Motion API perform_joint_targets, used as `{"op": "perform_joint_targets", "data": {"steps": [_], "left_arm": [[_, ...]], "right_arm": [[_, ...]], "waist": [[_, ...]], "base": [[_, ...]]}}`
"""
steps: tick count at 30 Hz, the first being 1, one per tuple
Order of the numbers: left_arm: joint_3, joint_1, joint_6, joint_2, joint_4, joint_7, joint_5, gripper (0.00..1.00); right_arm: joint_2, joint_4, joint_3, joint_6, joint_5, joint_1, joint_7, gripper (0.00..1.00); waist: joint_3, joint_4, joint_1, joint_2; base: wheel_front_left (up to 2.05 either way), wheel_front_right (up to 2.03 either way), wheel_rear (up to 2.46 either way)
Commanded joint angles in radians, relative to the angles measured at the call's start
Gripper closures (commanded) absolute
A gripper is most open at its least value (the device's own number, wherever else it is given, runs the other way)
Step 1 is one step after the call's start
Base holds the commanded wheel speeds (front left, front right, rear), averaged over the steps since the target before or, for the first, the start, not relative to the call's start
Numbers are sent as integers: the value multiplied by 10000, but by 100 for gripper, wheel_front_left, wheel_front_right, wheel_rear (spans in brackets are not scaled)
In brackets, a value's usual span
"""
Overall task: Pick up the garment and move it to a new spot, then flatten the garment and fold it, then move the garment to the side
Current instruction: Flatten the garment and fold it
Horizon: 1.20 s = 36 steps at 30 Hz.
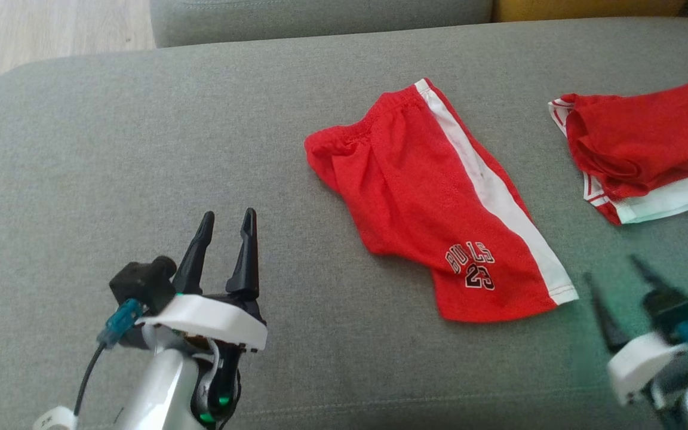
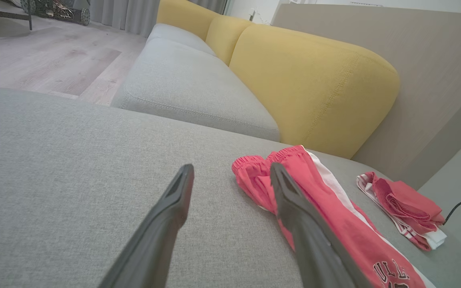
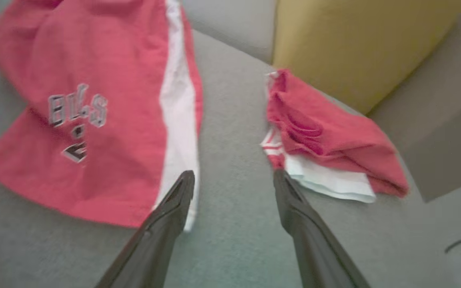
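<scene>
The red shorts (image 1: 433,203) lay spread on the grey cushion (image 1: 141,149), right of centre, and everything turned on their slant. The long axis ran on a diagonal, from the waistband (image 1: 392,101) at the far left down to the hem (image 1: 499,313) at the near right, with the white stripe (image 1: 487,179) along the right edge. The right gripper (image 1: 610,267) sat at the near right, smeared with blur in the head view. In its own wrist view the fingers (image 3: 174,208) stood plainly apart with nothing between them, so it was released and empty. The striped corner of the hem lay just to its left and a touch farther off, which made this the nearer arm by a good margin. The left gripper (image 1: 227,218) hovered over bare cushion at the near left, jaws wide and empty too, with the shorts well apart to its right and farther away. A second red garment (image 1: 642,143) sat bunched at the far right, apart from the shorts. It looked folded already, though the rumpled top made that hard to call. My read was that any flattening would start with the right arm at the hem and the left reaching across to the waistband.
</scene>
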Motion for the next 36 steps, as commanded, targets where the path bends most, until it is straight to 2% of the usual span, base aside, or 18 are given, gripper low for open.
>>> {"op": "perform_joint_targets", "data": {"steps": [1,5,8,11,15,19,24,26,36], "left_arm": [[288,-508,66,74,-274,-59,-20,0],[335,-538,64,74,-280,-59,2,0],[332,-624,45,74,-308,-59,31,0],[238,-806,-20,74,-230,-59,25,0],[40,-1351,-203,74,127,-59,82,0],[-377,-2340,-728,170,953,170,355,0],[-822,-4105,-1341,622,1708,1520,230,0],[-1010,-5265,-1516,970,2043,2637,-244,0],[-2492,-8635,-1581,2278,3391,6377,-2174,0]], "right_arm": [[-92,-394,-256,-7,-47,-118,42,0],[1037,-792,-1769,-7,-157,-117,97,0],[1936,-1063,-2153,-7,288,-225,-234,0],[2370,-1159,-1946,-7,677,-374,-578,0],[2640,-918,-1313,-7,787,-610,-711,0],[2805,-518,-580,-7,906,-1009,-849,0],[2904,0,306,-7,1095,-1695,-1122,0],[2929,296,779,-7,1232,-2180,-1290,0],[2940,813,2169,-7,2273,-3330,-1889,0]], "waist": [[-1,-7,0,0],[-14,-37,0,0],[-6,-77,0,0],[64,-185,0,0],[307,-482,0,0],[728,-893,0,0],[1317,-1545,0,0],[1663,-2046,0,0],[2375,-3504,0,0]], "base": [[0,0,0],[0,0,0],[0,0,0],[0,0,0],[0,0,0],[0,0,0],[0,0,0],[0,0,0],[0,0,0]]}}
